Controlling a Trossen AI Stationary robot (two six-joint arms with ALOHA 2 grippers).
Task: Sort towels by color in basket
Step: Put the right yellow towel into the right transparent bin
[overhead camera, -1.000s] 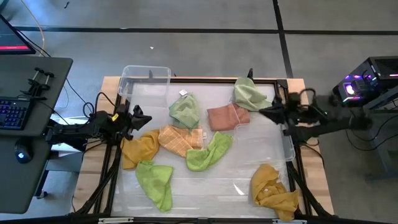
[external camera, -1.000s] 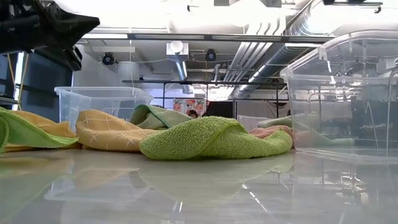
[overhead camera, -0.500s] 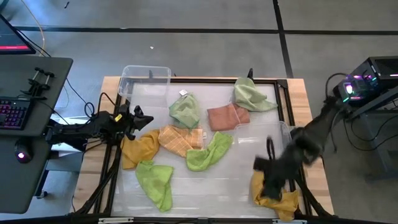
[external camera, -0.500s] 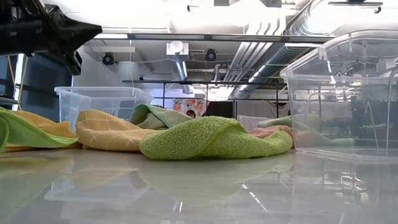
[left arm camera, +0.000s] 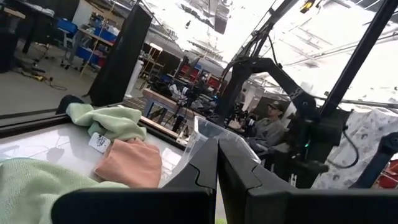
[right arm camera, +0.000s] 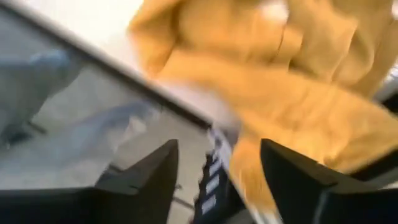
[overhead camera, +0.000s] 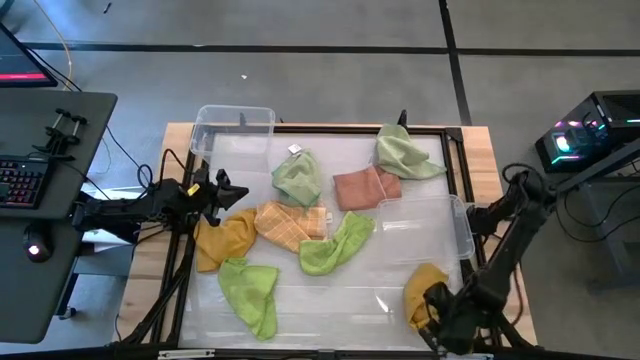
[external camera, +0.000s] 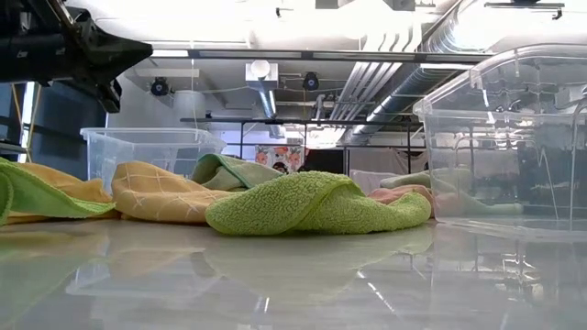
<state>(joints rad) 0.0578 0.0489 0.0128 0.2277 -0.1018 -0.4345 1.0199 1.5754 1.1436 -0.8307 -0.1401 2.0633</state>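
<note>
While the right end effector (right arm camera: 214, 168) hangs spread just above the mustard towel (overhead camera: 424, 283) at the worktop's (overhead camera: 400, 295) near corner, it should drop squarely onto a thick fold before pinching.

Soft cloth on my glossy table, clear plastic around it.

My tabletop (external camera: 303, 284) is smooth and glossy, mirroring the lime green towel (external camera: 316, 203), whose terry pile looks rough and looped. The peach-orange towel (overhead camera: 290, 226) is a flatter cloth with a woven check, the salmon pink towel (overhead camera: 364, 187) is matt and smooth, and the mustard yellow towel (right arm camera: 292, 93) is soft, matt cloth. My bins (external camera: 500, 137) are clear, shiny plastic. The table edge (overhead camera: 500, 290) is pale bare wood, and my left gripper (left arm camera: 217, 180) has matt black plastic fingers.
</note>
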